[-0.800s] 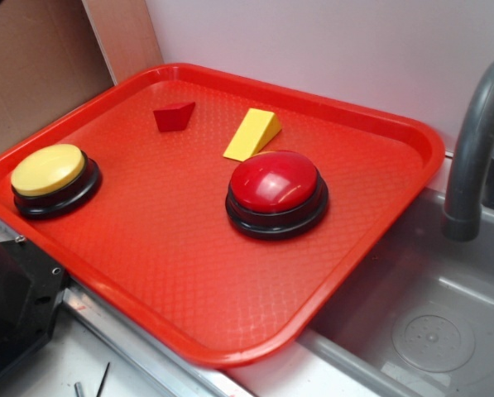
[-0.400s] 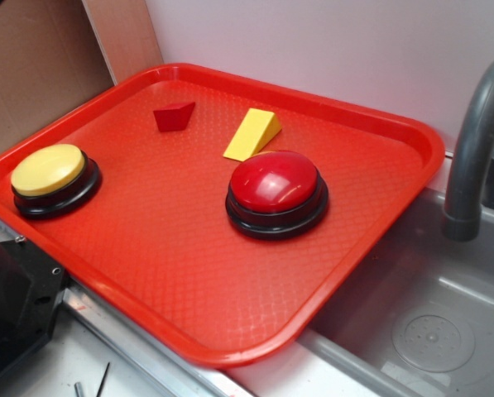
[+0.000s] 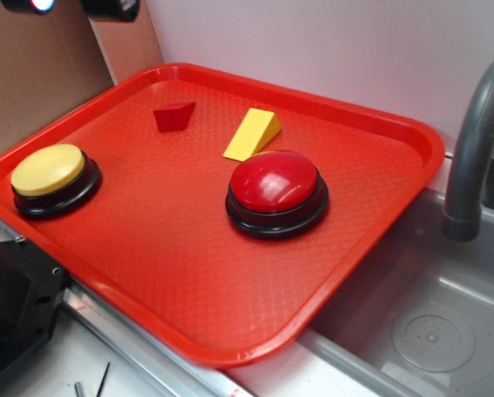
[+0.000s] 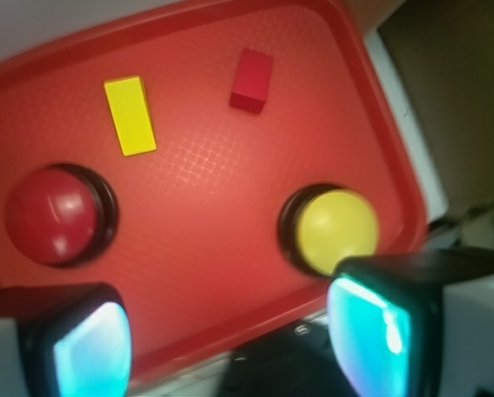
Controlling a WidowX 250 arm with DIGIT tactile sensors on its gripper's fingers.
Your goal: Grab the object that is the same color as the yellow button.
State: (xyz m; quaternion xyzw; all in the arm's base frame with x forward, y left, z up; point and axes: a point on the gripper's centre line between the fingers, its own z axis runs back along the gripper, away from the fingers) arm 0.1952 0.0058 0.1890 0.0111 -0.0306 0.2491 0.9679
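A red tray [image 3: 189, 273] is sitting on the bench, next to a grey sink [image 3: 433, 331] with a dark faucet [image 3: 478, 141] rising at the tray's right side. The yellow wedge block [image 3: 252, 134] is lying on the tray toward its far edge, roughly midway along that edge, with its sloped face turned up. It is resting just beside the red button [image 3: 276, 192], on that button's far side, and the two are looking close to touching in the exterior view, though the wrist view [image 4: 130, 115] is showing a clear strip of tray between them. The red wedge block [image 3: 174, 116] is lying to the left of the yellow one, also near the far edge, apart from everything else. The yellow button [image 3: 51, 178] is sitting on its black base close to the tray's left corner, well apart from the yellow wedge block.

The gripper [image 4: 230, 339] is hanging high above the near-left part of the tray, out past the yellow button; in the exterior view only its dark underside is peeking in at the top left corner [image 3: 73, 7]. In the wrist view its two fingers [image 4: 371, 322] are standing wide apart with nothing between them, so it is released and touching none of the objects. Below it a black piece of equipment [image 3: 11, 310] is standing off the tray's near-left edge.
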